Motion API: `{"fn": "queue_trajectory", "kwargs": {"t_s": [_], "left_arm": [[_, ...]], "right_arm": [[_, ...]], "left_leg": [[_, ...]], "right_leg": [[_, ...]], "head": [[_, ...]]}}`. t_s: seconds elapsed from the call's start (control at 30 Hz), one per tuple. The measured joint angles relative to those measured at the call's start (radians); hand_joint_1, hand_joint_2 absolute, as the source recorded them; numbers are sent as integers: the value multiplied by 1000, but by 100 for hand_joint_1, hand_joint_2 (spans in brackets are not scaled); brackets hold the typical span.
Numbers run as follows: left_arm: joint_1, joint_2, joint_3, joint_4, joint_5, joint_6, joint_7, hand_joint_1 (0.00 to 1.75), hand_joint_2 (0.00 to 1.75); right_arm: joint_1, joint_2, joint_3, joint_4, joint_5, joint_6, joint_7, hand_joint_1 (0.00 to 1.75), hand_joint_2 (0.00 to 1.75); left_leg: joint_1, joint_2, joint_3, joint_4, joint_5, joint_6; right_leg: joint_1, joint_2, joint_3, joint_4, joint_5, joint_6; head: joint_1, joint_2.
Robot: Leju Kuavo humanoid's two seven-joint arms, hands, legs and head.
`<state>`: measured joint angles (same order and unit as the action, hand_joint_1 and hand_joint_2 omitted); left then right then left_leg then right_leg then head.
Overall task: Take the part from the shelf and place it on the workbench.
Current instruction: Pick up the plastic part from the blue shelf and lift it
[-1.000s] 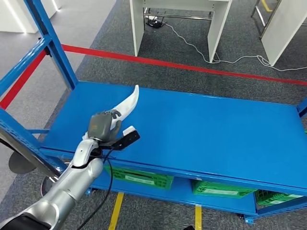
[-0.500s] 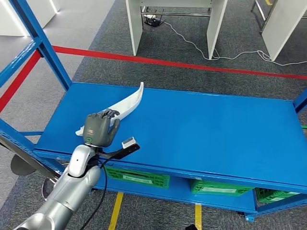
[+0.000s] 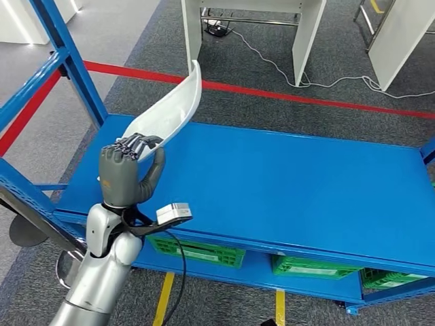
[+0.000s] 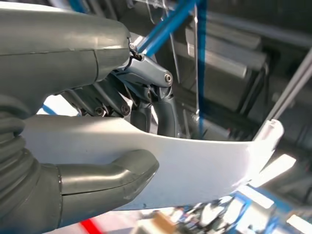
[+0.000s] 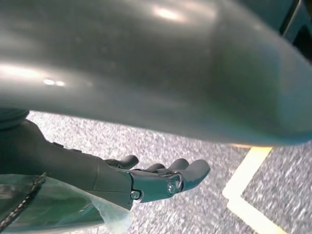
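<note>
The part is a long curved white plastic piece point(image 3: 169, 109), and my left hand point(image 3: 126, 173) grips it near its lower end, lifted clear above the left side of the blue shelf point(image 3: 287, 183). Its tip points up and away. In the left wrist view the thumb point(image 4: 110, 180) lies across the white part point(image 4: 206, 165) with the dark fingers point(image 4: 147, 97) on its other side. My right hand point(image 5: 147, 183) hangs over grey carpet with its fingers stretched out and nothing in them.
Blue shelf uprights point(image 3: 72, 68) rise at the left. Green crates point(image 3: 200, 251) sit on the lower level. A red floor line point(image 3: 308, 98), white table legs point(image 3: 305, 41) and a cable lie beyond the shelf. Yellow floor tape point(image 5: 246, 190) runs below my right hand.
My left hand has closed on the white part and raised it off the shelf surface; the part's tip now points higher.
</note>
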<state>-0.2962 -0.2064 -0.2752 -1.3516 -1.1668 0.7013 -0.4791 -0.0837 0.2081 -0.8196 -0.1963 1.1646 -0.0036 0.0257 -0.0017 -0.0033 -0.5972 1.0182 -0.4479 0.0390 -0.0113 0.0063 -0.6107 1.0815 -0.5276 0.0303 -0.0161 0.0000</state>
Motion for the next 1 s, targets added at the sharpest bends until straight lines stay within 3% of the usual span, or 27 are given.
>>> {"fn": "queue_trajectory", "kwargs": {"t_s": [0.1,0.13,0.17,0.23,0.3,0.33,0.43,0.5,0.6,0.63,0.67,0.7,0.77,0.83,0.93,0.97,1.0], "left_arm": [[28,-22,-14,-56,66,0,-42,175,175],[40,-28,-18,-72,86,0,-59,175,175],[51,-33,-22,-87,106,0,-81,175,175],[71,-46,-31,-120,149,0,-134,175,175],[84,-52,-42,-151,178,0,-169,175,175],[89,-51,-48,-164,185,1,-175,175,175],[107,-47,-64,-187,205,1,-179,175,175],[114,-44,-71,-194,222,1,-181,175,175],[127,-39,-78,-199,243,1,-184,175,175],[133,-38,-80,-199,248,1,-184,175,175],[138,-37,-81,-199,253,1,-184,175,175],[141,-36,-83,-199,256,1,-184,175,175],[144,-35,-87,-199,260,1,-184,175,175],[144,-35,-90,-201,265,1,-184,175,175],[148,-35,-94,-202,281,1,-182,175,175],[149,-35,-96,-202,287,1,-181,175,175],[149,-35,-99,-202,292,1,-180,175,175]], "right_arm": [[3,0,0,0,3,-3,-1,0,0],[5,0,0,0,4,-4,-1,0,0],[7,0,0,0,5,-5,-1,0,0],[8,0,0,0,6,-8,-3,0,0],[6,0,0,1,7,-9,-7,0,0],[6,0,0,1,7,-10,-9,0,0],[9,0,0,2,6,-9,-13,0,0],[10,0,0,2,5,-10,-13,0,0],[9,0,0,2,4,-10,-13,0,0],[10,0,0,2,4,-11,-14,0,0],[10,0,0,2,4,-11,-14,0,0],[10,0,0,2,4,-12,-14,0,0],[10,0,0,2,4,-13,-14,0,0],[10,0,0,2,4,-14,-15,0,0],[10,1,0,2,-1,-20,-21,0,0],[10,1,0,2,-3,-22,-25,0,0],[10,1,-1,2,-6,-23,-29,0,0]], "left_leg": [[-2,2,0,0,-1,8],[-3,2,0,0,-1,8],[-3,2,1,0,-2,8],[-3,1,3,2,-2,7],[-7,1,1,9,-3,2],[-9,1,-2,12,-3,-2],[-9,1,-8,19,-3,-14],[-6,1,-22,64,-47,-24],[-2,1,-78,245,-164,-36],[-1,1,-84,282,-181,-37],[-1,1,-74,284,-180,-36],[-1,1,-43,244,-162,-34],[-3,1,53,95,-116,-26],[-8,0,107,-3,-93,-20],[-14,2,101,-15,-73,-9],[-13,3,95,-18,-61,-2],[-11,5,86,-22,-48,5]], "right_leg": [[-1,0,-92,188,-82,5],[-1,-1,-110,221,-85,7],[-1,-1,-111,218,-71,7],[-1,-2,-57,103,-1,5],[0,-2,7,-18,45,1],[0,-1,21,-46,52,-1],[1,1,21,-54,56,-16],[-1,-1,17,-58,65,-30],[0,-5,0,-59,78,-40],[1,-6,-8,-59,84,-40],[2,-6,-16,-59,91,-40],[2,-6,-25,-59,99,-39],[3,-5,-38,-59,114,-36],[3,-5,-45,-59,129,-27],[-2,-6,-49,-63,145,-7],[-3,-6,-55,-57,133,-3],[-4,-5,-67,-35,103,2]], "head": [[2,0],[2,0],[2,0],[3,0],[2,0],[1,0],[1,0],[-2,0],[-6,0],[-6,0],[-6,0],[-6,0],[-6,0],[-5,0],[-5,0],[-4,0],[-2,0]]}}
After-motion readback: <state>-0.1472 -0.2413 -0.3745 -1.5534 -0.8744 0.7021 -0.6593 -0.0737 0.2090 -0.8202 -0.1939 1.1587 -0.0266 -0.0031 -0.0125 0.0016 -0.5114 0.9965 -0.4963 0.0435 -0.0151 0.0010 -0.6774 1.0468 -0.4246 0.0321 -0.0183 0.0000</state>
